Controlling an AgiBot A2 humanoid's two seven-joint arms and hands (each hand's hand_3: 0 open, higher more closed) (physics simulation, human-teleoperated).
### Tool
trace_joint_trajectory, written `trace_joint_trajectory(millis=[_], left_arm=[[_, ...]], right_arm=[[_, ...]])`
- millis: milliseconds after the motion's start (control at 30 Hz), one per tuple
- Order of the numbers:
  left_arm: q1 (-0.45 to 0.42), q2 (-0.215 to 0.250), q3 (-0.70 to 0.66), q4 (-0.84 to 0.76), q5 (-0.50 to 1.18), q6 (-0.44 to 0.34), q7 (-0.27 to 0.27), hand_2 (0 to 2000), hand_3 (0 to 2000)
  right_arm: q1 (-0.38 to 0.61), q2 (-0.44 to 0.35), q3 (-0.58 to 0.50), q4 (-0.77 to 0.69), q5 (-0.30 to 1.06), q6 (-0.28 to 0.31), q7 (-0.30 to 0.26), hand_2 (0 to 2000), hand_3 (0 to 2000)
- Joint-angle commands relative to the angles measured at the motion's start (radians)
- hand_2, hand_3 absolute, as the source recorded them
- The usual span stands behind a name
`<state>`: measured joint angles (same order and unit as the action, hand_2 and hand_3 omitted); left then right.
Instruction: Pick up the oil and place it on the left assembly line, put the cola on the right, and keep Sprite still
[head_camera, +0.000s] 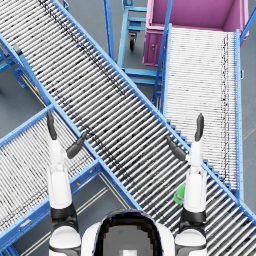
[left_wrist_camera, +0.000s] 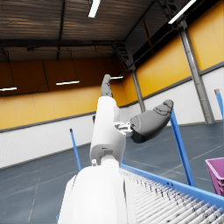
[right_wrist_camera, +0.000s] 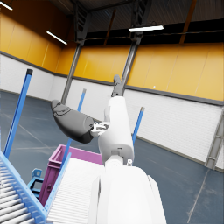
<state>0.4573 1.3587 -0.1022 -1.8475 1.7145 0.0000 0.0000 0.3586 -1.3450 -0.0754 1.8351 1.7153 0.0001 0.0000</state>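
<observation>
**Both hands raised and empty, only a green item in view**

Left hand and right hand: both lifted above the rollers, thumb and fingers spread apart, holding nothing.

- Central roller conveyor, x1: runs diagonally between the arms.
- Right roller conveyor, x1: ends at the bin.
- Left roller conveyor, x1: under the left arm.
- Magenta bin, x1: at the far end of the right conveyor.
- Green container, x1: on the central conveyor, just beside the right forearm and half hidden by it. Probably the Sprite, but too little shows to be sure. If so, leave it alone.

Oil: 0 visible. Cola: 0 visible. Neither wrist view shows them.

Handling, as a judgement:
- Oil is likely the heavier one, with a slick plastic body. Wrap it around the mid-body, not the cap.
- Cola is lighter, rigid and round, and may roll on the rollers. Grip it around the middle and set it down upright.
</observation>
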Motion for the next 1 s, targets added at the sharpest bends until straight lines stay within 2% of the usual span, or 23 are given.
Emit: trace_joint_trajectory(millis=[33, 100, 1000], left_arm=[[0.002, 0.000, -0.003, 0.001, 0.006, 0.000, 0.000, 0, 0], [0.024, -0.003, -0.017, 0.003, 0.013, 0.000, 0.000, 0, 0], [-0.003, 0.006, -0.013, 0.001, 0.021, 0.000, 0.000, 0, 0]], right_arm=[[0.002, 0.000, -0.003, 0.000, 0.006, 0.000, 0.000, 0, 0], [0.004, -0.001, -0.007, 0.000, 0.013, 0.000, 0.000, 0, 0], [-0.015, -0.014, -0.025, -0.002, 0.021, 0.000, 0.000, 0, 0]])
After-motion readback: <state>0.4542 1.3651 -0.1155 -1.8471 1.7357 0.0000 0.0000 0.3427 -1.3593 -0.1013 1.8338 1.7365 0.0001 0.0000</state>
